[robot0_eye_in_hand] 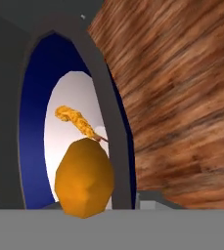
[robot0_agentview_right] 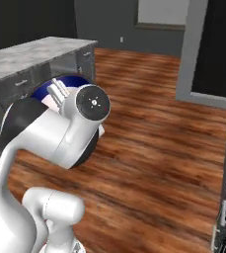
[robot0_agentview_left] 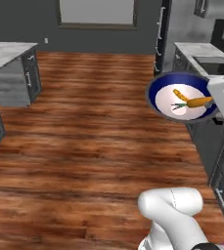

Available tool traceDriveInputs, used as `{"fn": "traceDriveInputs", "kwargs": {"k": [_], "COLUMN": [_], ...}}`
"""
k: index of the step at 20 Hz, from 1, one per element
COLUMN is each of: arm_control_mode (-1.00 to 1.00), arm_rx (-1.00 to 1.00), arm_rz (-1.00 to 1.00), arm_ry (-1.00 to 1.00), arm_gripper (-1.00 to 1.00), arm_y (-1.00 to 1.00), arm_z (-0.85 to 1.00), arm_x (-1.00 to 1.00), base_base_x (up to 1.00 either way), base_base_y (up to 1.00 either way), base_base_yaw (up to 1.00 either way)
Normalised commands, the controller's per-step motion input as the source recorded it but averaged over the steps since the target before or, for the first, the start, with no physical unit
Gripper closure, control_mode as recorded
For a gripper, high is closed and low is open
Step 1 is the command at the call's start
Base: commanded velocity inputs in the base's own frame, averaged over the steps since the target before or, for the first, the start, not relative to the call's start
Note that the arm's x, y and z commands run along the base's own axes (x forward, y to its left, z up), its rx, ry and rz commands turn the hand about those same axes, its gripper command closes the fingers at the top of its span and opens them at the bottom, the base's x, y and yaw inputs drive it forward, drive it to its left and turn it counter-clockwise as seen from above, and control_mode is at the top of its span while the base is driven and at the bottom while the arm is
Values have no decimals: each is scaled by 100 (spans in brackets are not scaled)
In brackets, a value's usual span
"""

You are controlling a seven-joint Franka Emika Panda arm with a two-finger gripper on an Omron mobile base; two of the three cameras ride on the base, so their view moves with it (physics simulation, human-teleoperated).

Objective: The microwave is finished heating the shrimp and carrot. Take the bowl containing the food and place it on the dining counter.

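While the arm holds it up over the wooden floor (robot0_agentview_left: 84, 132), the bowl (robot0_agentview_left: 161, 88) carries the carrot (robot0_agentview_left: 199, 102) and shrimp (robot0_agentview_left: 180, 94); the fingers apparently grip its rim, though hidden. The table (robot0_agentview_right: 30, 54) stands near.

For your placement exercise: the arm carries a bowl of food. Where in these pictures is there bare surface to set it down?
The white marble counter top over dark grey drawers is bare along its visible length. The blue-rimmed white bowl with orange carrot and shrimp is held above wooden floor.

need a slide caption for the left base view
Round blue-rimmed, white-lined bowl carrying an orange tapered carrot and small curved orange shrimp, held above the brown wooden floor.
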Motion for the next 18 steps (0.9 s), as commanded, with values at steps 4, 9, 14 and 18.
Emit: {"fn": "traceDriveInputs", "kwargs": {"k": [4, 9, 14, 18], "arm_control_mode": [100, 100, 100, 100], "arm_rx": [0, 0, 0, 0], "arm_rz": [0, 0, 0, 0], "arm_ry": [0, 0, 0, 0], "arm_gripper": [100, 100, 100, 100], "arm_y": [0, 0, 0, 0], "arm_z": [0, 0, 0, 0], "arm_x": [0, 0, 0, 0], "base_base_x": [70, 100, 100, 100], "base_base_y": [72, 80, 84, 55], "base_base_yaw": [59, 41, 32, 20]}}
